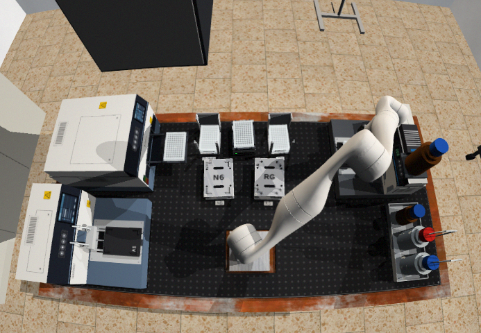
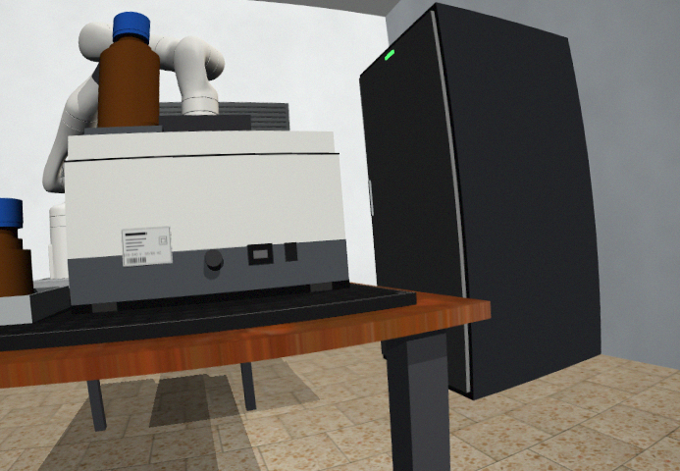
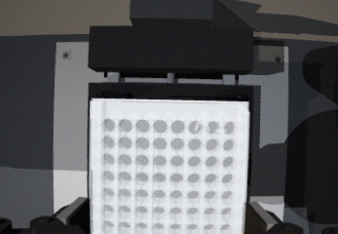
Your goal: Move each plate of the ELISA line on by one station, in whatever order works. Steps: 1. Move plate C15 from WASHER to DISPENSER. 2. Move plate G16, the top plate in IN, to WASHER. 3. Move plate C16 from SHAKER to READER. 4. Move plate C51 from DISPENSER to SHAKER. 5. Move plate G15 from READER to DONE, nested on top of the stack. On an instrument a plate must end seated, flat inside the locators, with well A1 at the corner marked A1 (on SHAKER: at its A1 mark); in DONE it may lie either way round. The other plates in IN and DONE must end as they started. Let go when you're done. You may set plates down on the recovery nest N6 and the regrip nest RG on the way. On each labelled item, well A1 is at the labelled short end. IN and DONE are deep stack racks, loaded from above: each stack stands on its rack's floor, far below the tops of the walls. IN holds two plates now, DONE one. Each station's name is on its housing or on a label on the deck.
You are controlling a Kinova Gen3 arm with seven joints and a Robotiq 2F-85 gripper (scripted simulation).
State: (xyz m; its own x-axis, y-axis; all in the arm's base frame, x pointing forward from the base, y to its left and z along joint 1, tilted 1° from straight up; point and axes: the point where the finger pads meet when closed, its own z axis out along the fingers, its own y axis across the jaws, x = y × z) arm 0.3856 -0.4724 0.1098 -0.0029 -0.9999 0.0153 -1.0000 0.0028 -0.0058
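The white multiwell plate is between the fingers, over the dark carrier of the right-hand instrument. I cannot read its label or tell whether it touches the carrier. The arm reaches over this instrument; its housing hides the fingers from my exterior view.

On the black perforated deck, nests N6 and RG lie side by side, bare of plates. Behind them, white plates show in two walled racks, with another on the unit between. A further plate rests on the tray beside the rear-left instrument. The front-left instrument presents a dark carrier marked A1.

The deck lies on a table with a reddish wooden edge. A blue-capped brown bottle stands upright on the right-hand instrument. The room has a speckled tile floor, pale walls and a tall black cabinet.

Finger state: set wide, clamped on opposite sides of the multiwell plate.
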